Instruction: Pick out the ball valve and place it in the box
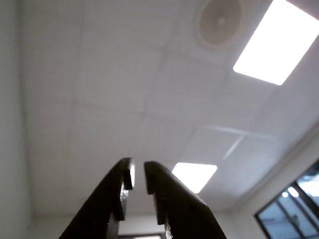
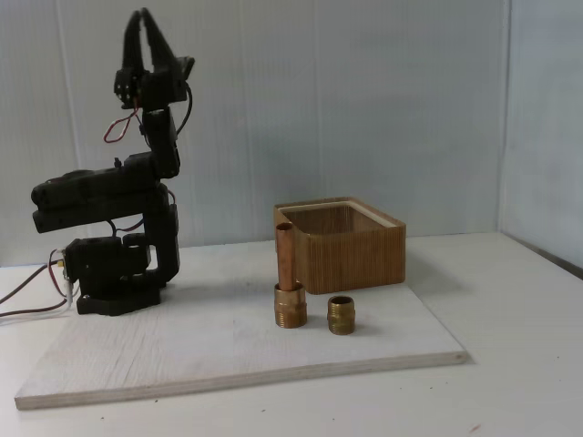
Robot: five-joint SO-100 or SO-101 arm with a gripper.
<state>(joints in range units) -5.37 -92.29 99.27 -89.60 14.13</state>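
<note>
Wrist view looks up past the tool [image 1: 138,175] at the ceiling; fixed view faces the table [image 2: 510,382] side-on.

No text, label, brand, number or sign can be read in either view: none shows on the square light brown layered-wood box [image 2: 351,246], on the brass fittings, on the black arm, or on the ceiling panels.

The gripper [image 2: 143,15] and arm [image 2: 118,228] were black, with red and white wires [image 2: 117,127] below the fingers. The box [image 2: 351,246] was light brown with fine horizontal stripes. The fitting [image 2: 290,304] and nipple [image 2: 341,315] were brass, the pipe [image 2: 284,255] copper. The board [image 2: 228,346] was whitewashed. Beyond the fingertips, the ceiling [image 1: 124,74] was white with glowing white panels [image 1: 276,42].
</note>
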